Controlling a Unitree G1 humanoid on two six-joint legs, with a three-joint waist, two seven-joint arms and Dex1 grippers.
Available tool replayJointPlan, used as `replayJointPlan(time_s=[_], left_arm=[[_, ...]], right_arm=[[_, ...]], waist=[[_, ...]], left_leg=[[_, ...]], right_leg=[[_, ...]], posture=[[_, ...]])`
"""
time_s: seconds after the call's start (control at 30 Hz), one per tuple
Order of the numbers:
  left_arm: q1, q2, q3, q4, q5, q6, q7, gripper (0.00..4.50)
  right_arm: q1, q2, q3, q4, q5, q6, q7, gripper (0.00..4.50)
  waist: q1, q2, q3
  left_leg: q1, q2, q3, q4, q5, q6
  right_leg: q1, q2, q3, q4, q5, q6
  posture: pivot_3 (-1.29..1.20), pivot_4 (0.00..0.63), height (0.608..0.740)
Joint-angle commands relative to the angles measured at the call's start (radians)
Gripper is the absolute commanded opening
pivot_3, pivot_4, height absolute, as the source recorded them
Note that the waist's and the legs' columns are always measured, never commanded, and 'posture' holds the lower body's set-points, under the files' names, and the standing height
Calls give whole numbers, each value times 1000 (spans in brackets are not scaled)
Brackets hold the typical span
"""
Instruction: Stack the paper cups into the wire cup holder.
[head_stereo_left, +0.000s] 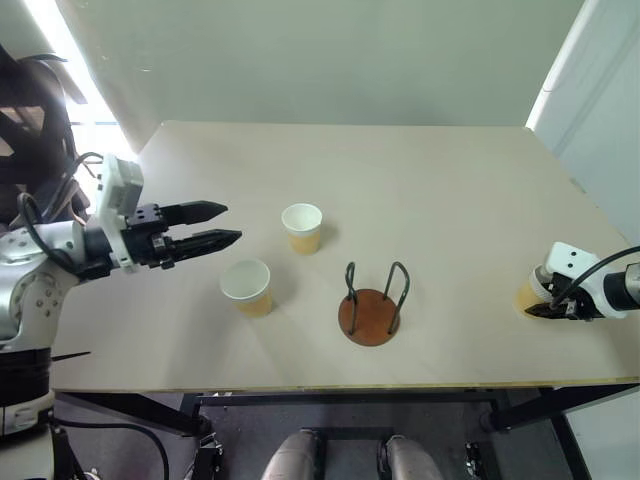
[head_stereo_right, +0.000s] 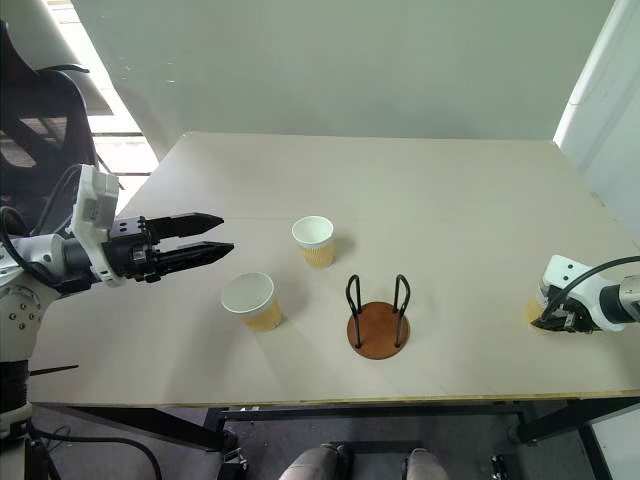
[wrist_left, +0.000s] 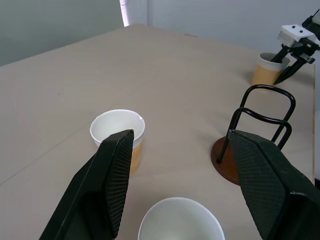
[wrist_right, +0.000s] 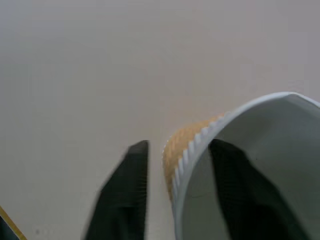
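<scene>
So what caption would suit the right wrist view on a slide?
Right gripper straddling a paper cup wall, one jaw inside, one outside.

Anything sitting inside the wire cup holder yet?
No. The wire cup holder shows its bare brown base between the loops. Two paper cups stand on the table beside it; the right gripper is at the third.

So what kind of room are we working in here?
Probably an office or lab test corner: a plain table by a bare wall, a black office chair near a bright window, no household clutter.
</scene>
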Motion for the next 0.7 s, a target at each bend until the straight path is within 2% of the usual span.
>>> replayJointPlan(time_s=[0.03, 0.07, 0.33, 0.57, 0.7], left_arm=[[-5, 20, 37, -34, -12, -1, 10, 3255], [-5, 20, 38, -34, -12, -2, 10, 3255], [-4, 25, 38, -32, -14, -5, 9, 3255], [12, 61, 46, -20, -10, -13, -26, 3255], [20, 60, 40, -21, -5, -20, -29, 3255]], right_arm=[[-24, -6, -10, 1, -11, -13, 0, 374], [-24, -6, -10, 2, -11, -14, 0, 38], [-30, -15, -16, -22, -5, -8, 9, 38], [-96, -81, -104, -241, 130, 76, 113, 38], [-199, -65, -128, -348, 254, 150, 169, 38]], waist=[[0, 0, 0], [0, 0, 0], [0, 0, 0], [-2, 2, 1], [-3, 2, 1]], left_leg=[[0, 0, 0, 0, 0, 0], [0, 0, 0, 0, 0, 0], [0, 0, 0, 0, 0, 0], [-1, 0, 1, -1, 0, 0], [-1, 0, 0, -2, -1, -1]], right_leg=[[0, 0, 0, 0, 0, 0], [0, 0, 0, 0, 0, 0], [0, 0, 0, 0, 0, -1], [-2, 0, 0, 0, -1, -2], [-2, 0, 0, 0, -2, -4]], posture=[[0, 150, 740], [0, 150, 740], [0, 150, 740], [0, 150, 740], [0, 150, 740]])
